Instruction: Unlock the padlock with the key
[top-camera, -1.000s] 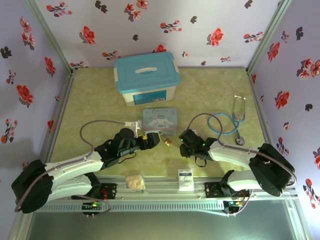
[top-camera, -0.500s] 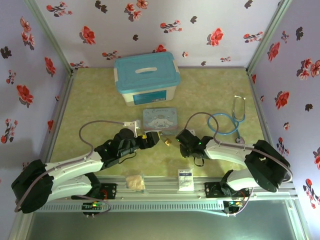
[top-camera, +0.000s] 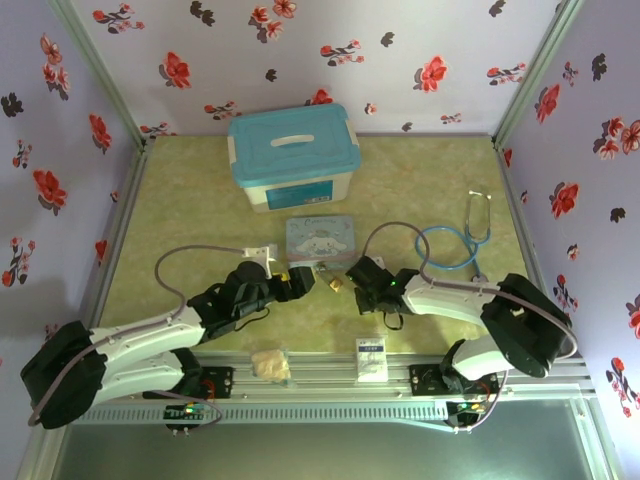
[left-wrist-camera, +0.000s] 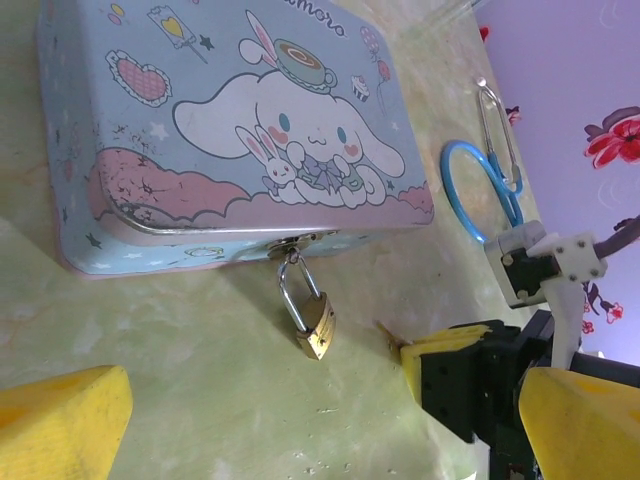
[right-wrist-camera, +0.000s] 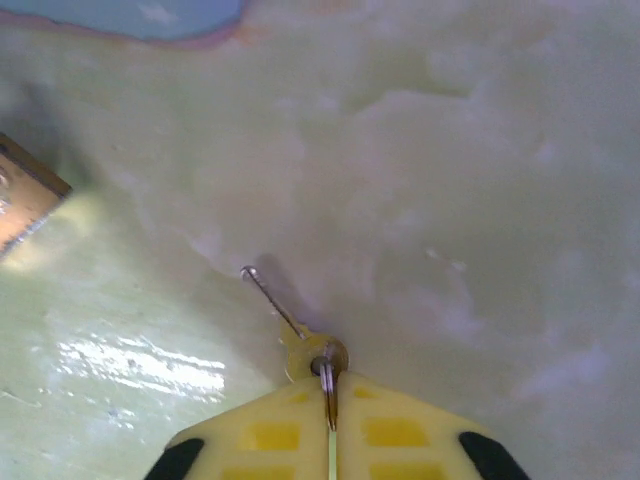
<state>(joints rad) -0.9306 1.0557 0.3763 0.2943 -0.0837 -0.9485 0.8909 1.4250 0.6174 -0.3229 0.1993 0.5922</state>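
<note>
Flowered walls close round the pale green worktop (top-camera: 190, 215). On it the right tool (right-wrist-camera: 331, 405) is clenched on the head of the key (right-wrist-camera: 304, 352), whose thin blade juts forward just above the surface. The padlock (left-wrist-camera: 314, 327) hangs from the hasp on the near edge of the blue cartoon tin (left-wrist-camera: 230, 110). Its shackle is shut, its body lies on the worktop, and the key's tip is near it but still apart. The left tool (left-wrist-camera: 320, 405) sits released, its yellow fingers (left-wrist-camera: 62, 412) spread wide on the near side of the tin, framing the padlock without touching it. So the key is only just being gripped and still to be carried to the lock. I judge that lining it up with the keyhole, pushing it in and turning it are all left, along with steadying the lock. Compared with a second ago, the right tool (top-camera: 354, 277) has crept nearer the tin and the padlock (top-camera: 336, 285), while the left tool (top-camera: 303, 281) has barely shifted.
</note>
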